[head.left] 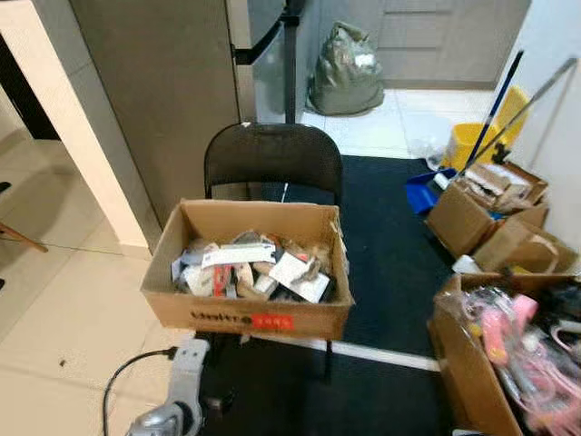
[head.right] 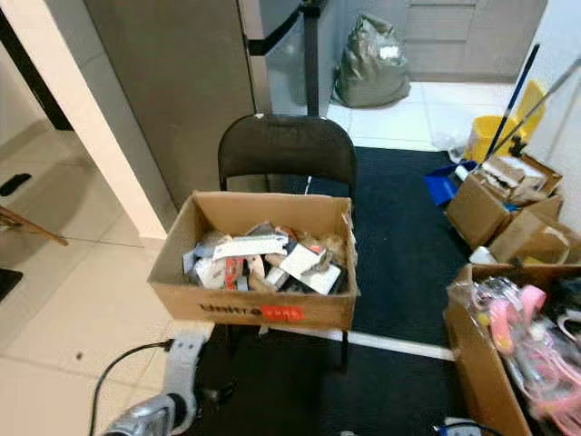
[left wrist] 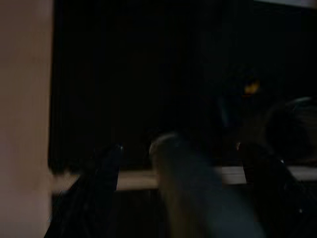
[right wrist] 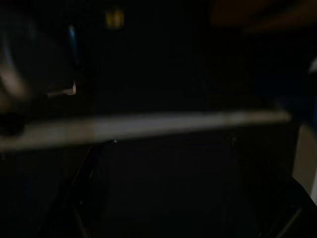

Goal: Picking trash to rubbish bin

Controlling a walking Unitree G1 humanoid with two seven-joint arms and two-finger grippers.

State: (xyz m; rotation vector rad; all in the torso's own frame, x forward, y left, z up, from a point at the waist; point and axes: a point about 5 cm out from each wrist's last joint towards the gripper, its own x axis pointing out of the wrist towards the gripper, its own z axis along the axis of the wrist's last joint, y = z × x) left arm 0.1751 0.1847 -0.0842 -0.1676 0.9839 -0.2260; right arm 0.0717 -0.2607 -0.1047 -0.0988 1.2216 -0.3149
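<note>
Cardboard box (head.left: 247, 318) of mixed trash (head.left: 259, 268) sits on the black folding chair (head.left: 272, 159), centre of scene, on the dark mat (head.left: 390, 245); further open boxes (head.left: 486, 204) stand at right, a grey bag (head.left: 345, 68) far behind. Left arm (head.left: 177, 391) hangs low, near left; left gripper (left wrist: 173, 198) shows dim and blurred; finger state of either gripper cannot be told. Judged step: approach, nothing grasped; next move calls for raising a gripper over the box and locating the bin.
</note>
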